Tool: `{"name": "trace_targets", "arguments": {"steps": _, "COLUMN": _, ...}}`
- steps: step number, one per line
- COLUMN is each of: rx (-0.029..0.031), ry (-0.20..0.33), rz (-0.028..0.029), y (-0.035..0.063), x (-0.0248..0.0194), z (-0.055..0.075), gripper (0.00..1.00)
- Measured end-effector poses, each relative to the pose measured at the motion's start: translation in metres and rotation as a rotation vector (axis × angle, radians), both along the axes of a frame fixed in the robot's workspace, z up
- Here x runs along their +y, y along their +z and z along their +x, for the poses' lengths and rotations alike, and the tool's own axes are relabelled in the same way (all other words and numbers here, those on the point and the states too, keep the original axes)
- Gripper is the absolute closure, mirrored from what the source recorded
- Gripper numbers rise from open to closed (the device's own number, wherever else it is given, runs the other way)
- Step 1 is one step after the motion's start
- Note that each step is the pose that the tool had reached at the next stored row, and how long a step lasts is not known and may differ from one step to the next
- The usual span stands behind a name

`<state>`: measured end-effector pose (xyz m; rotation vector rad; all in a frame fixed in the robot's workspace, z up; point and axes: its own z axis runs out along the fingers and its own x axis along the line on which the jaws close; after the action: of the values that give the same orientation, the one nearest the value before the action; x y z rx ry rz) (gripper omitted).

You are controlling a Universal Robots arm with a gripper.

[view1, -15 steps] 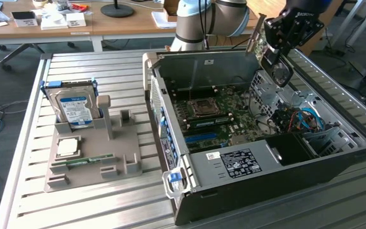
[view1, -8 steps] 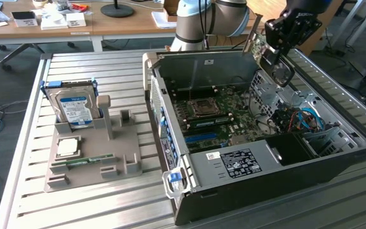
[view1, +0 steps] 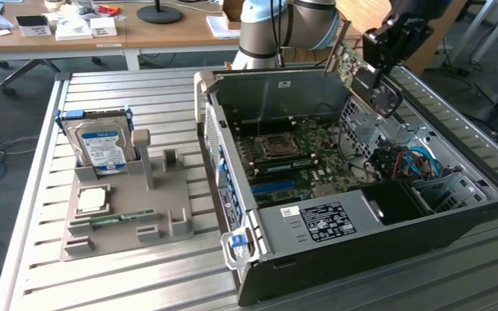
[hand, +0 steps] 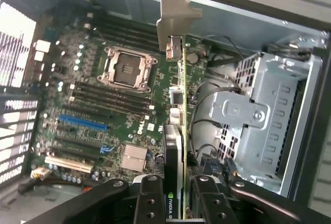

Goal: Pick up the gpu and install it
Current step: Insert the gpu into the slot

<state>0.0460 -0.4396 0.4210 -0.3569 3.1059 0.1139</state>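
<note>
Showing matt green board and bare silver bracket metal on the gpu point(hand: 175, 146); gleaming dull grey steel inside the computer case point(view1: 275, 97); looking ribbed pale metal on the tabletop point(view1: 128, 285) beside it, matt beige plastic on the tray point(view1: 128, 194).

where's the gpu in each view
exterior view: the gpu hangs above the open case's far side, toward the exterior view's right.
wrist view: the gpu is seen edge-on, clamped in the gripper, over the board between CPU socket and drive cage.
shared landmark: the CPU socket.
</note>
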Motion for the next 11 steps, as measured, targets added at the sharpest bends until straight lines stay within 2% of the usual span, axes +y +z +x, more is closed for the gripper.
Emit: {"name": "trace_targets", "arguments": {"steps": 11, "rx": 0.0001, "ry": 0.19, "rz": 0.0, "y": -0.0008, "x": 0.0, "z": 0.0, "gripper": 0.73}}
